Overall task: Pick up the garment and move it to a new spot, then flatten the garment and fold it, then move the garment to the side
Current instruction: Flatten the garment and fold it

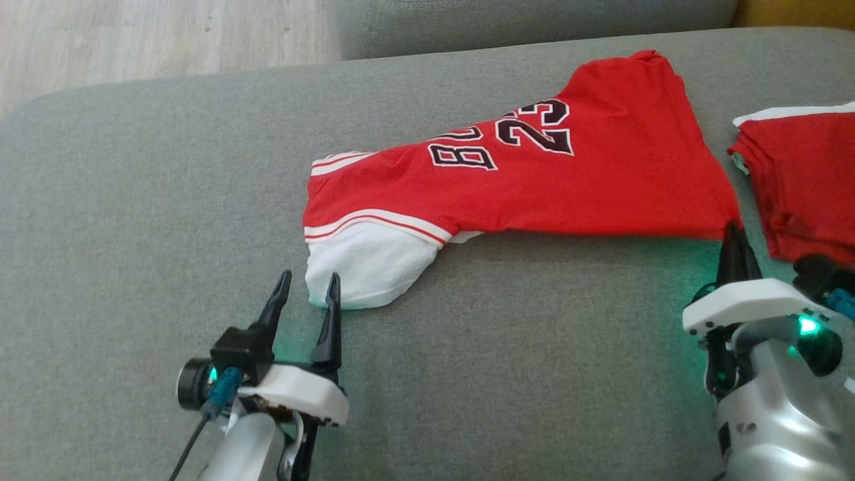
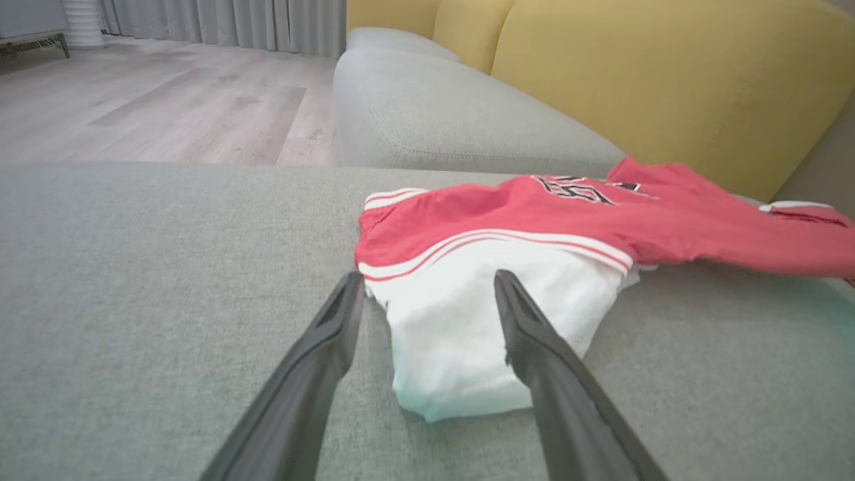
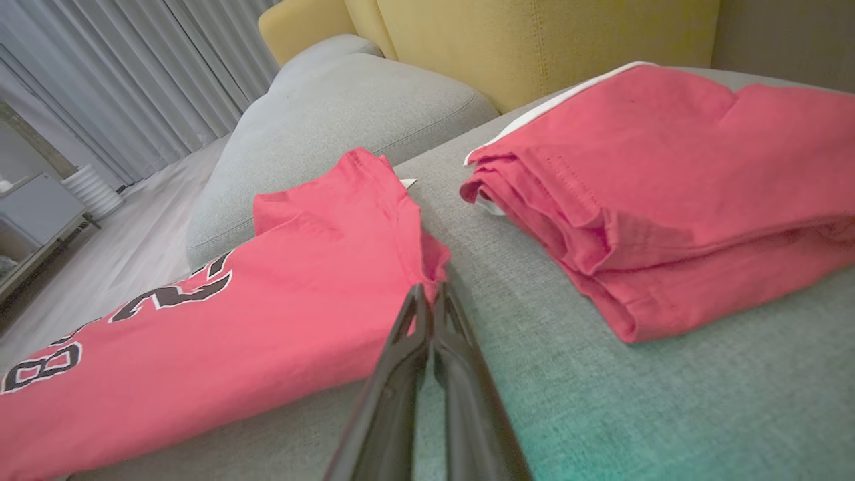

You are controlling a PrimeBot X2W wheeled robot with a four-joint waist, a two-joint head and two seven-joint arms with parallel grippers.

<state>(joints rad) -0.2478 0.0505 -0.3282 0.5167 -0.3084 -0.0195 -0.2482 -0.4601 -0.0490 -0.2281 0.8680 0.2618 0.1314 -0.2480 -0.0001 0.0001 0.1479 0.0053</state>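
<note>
Left gripper (image 1: 309, 276) is set low on the seat (image 1: 167, 220), its jaws parted to a moderate width and nothing held. In the left wrist view the white sleeve (image 2: 461, 334) lies between the two fingers, with the right finger over its edge.

Right gripper (image 1: 735, 234) is pressed shut, its tips touching the near hem corner of the jersey (image 1: 568, 180). Whether any cloth is nipped there cannot be told.

The jersey is laid across the middle of the seat, already doubled lengthwise, number side up. The sleeve end is turned to the robot's left and the hem to its right. Just beside the hem, but apart from it, a stack (image 1: 808, 180) of folded red cloth is noted. Beyond are a second grey cushion (image 2: 434, 107), a yellow backrest (image 2: 668, 80) and wooden floor (image 1: 133, 47).

Step judged: folding, partway through. The red body lies fairly smooth, so flattening is taken as done.

Next move, as judged: the left jaws are to be closed on the sleeve close to the seat, and the sleeve is to be lifted and laid over the red body. A shallow bite is called for, so that the seat fabric is not caught and the doubled body is not dragged out of line.
</note>
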